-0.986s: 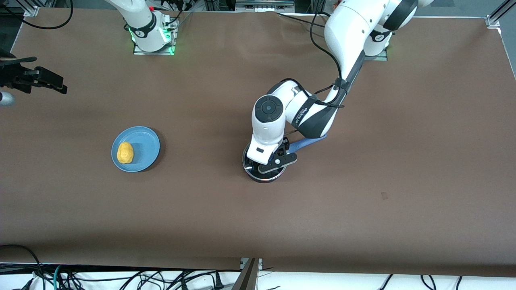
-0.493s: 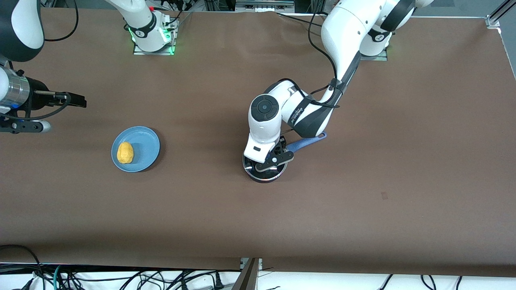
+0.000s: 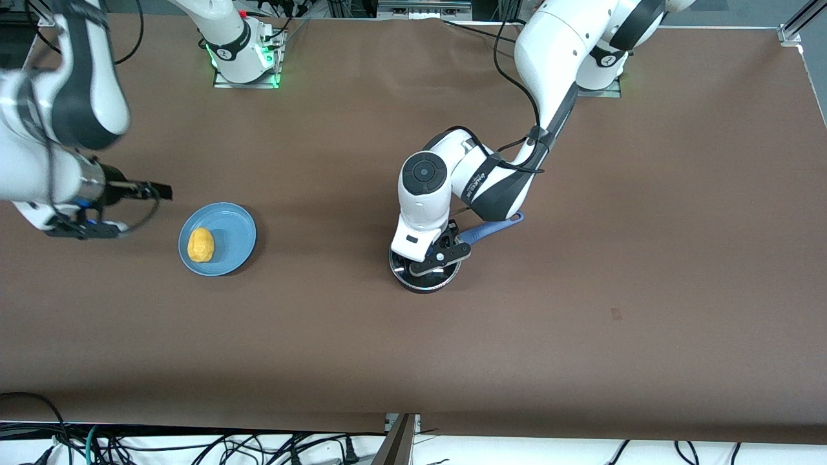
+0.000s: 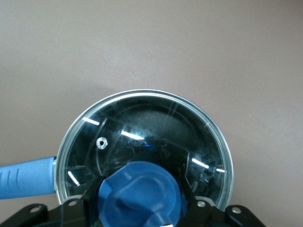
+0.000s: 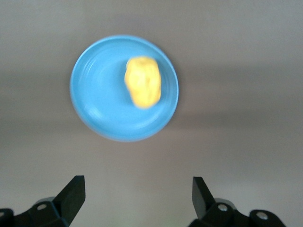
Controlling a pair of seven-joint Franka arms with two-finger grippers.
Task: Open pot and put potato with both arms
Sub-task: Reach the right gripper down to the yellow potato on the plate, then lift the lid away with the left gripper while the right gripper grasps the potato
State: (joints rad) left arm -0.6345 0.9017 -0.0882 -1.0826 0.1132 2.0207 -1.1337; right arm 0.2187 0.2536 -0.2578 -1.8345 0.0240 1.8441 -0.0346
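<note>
**Left gripper on the lid knob, right gripper spread wide near the plate**

The left gripper (image 3: 434, 257) is down on top of the pot (image 3: 423, 274), its two fingers (image 4: 88, 204) set on either side of the blue knob (image 4: 139, 194) of the clear glass lid (image 4: 156, 132) and touching it. The lid sits level on the pot's rim, covering its mouth. From under this gripper the pot's blue handle (image 3: 491, 229) runs out toward the left arm's (image 3: 549, 58) end of the table, slanting away from the front camera.

The right gripper (image 5: 137, 196) hangs in the air over bare table, its fingers (image 5: 73, 191) spread wide with nothing between them. Just beside it, toward the left arm's end of the table, lies the light-blue plate (image 3: 236, 226). The potato (image 3: 200, 245) rests on that plate, off centre, on the part closest to the right gripper. The right arm (image 3: 61, 110) comes in from the table edge at its own end.

Plate and pot stand well apart on the brown table (image 3: 646, 258), the plate toward the right arm's end.
</note>
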